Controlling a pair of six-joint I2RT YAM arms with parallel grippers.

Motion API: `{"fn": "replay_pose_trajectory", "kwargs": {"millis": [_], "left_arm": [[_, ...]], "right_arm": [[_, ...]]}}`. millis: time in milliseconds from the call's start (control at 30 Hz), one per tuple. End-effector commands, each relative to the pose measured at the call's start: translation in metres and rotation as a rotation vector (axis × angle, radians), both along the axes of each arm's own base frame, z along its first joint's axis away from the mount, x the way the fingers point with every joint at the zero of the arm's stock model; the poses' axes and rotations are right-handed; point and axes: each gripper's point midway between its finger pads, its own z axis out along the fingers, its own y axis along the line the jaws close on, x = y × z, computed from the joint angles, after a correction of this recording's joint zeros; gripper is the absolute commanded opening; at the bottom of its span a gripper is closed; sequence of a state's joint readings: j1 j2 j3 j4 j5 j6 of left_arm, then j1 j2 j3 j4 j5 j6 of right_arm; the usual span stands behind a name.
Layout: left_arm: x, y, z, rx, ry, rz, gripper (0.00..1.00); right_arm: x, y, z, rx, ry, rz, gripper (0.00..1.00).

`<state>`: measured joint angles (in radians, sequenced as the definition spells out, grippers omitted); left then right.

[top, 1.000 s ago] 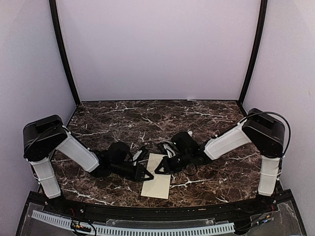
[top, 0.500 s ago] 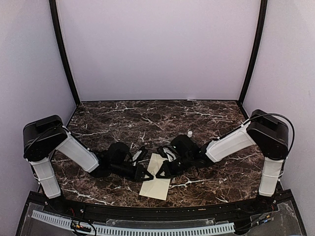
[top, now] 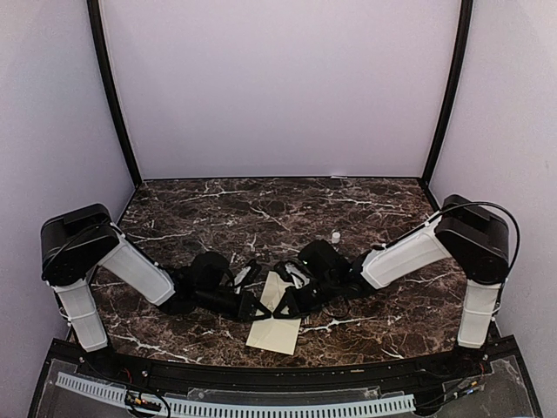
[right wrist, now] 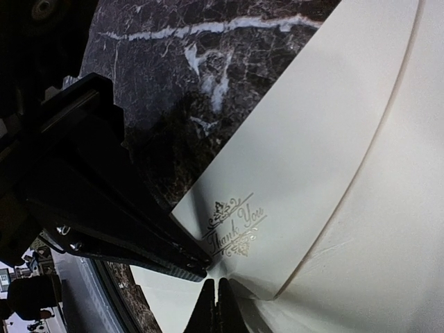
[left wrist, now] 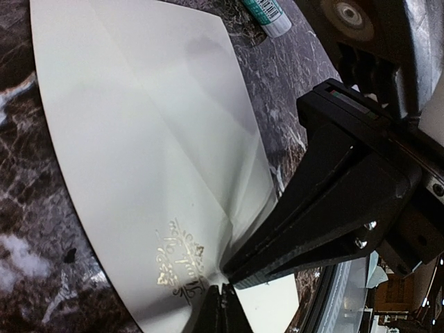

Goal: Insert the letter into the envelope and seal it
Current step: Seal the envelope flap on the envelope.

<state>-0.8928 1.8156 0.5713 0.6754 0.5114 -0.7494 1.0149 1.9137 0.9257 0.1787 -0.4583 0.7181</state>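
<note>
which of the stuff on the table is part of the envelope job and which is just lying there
Part of the job: envelope, flap folded over; left gripper and right gripper, both shut, tips at the flap's point. The letter is not visible.
Lying about: small teal-and-white tube, apart from the envelope on the marble table.

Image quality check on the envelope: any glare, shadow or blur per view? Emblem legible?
Top external: light soft and even, envelope small in frame. Left wrist: envelope bright, a soft grey shadow near its far end, emblem glints gold, lettering hard to read. Right wrist: emblem sharp, reads "Thank You", no blown-out glare.
</note>
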Motion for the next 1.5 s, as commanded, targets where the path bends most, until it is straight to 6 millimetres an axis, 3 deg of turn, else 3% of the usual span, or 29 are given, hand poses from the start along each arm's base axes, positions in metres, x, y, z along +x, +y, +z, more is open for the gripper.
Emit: {"fn": "replay_pose_trajectory", "kwargs": {"millis": [0,167,300,500,967,1267,1467], "left_arm": [[-0.010,0.017,-0.018,0.080,0.045,0.011,0.00],[-0.012,0.019,-0.019,0.080,0.046,0.013,0.00],[-0.014,0.020,-0.019,0.080,0.049,0.009,0.00],[-0.016,0.022,-0.020,0.084,0.054,0.002,0.00],[-0.017,0.022,-0.022,0.088,0.056,-0.002,0.00],[-0.017,0.022,-0.022,0.087,0.062,-0.004,0.00],[-0.016,0.021,-0.022,0.085,0.058,-0.006,0.00]], "right_arm": [[-0.005,0.009,0.000,0.013,0.023,0.014,0.00],[0.000,0.010,-0.006,-0.012,0.028,-0.001,0.00],[0.007,0.001,-0.018,-0.074,0.016,-0.030,0.00],[0.026,-0.012,-0.022,-0.123,-0.024,-0.078,0.00],[0.061,-0.007,-0.025,-0.110,-0.042,-0.113,0.00],[0.074,-0.011,-0.024,-0.097,-0.050,-0.151,0.00],[0.069,-0.004,-0.023,-0.085,-0.047,-0.112,0.00]]}}
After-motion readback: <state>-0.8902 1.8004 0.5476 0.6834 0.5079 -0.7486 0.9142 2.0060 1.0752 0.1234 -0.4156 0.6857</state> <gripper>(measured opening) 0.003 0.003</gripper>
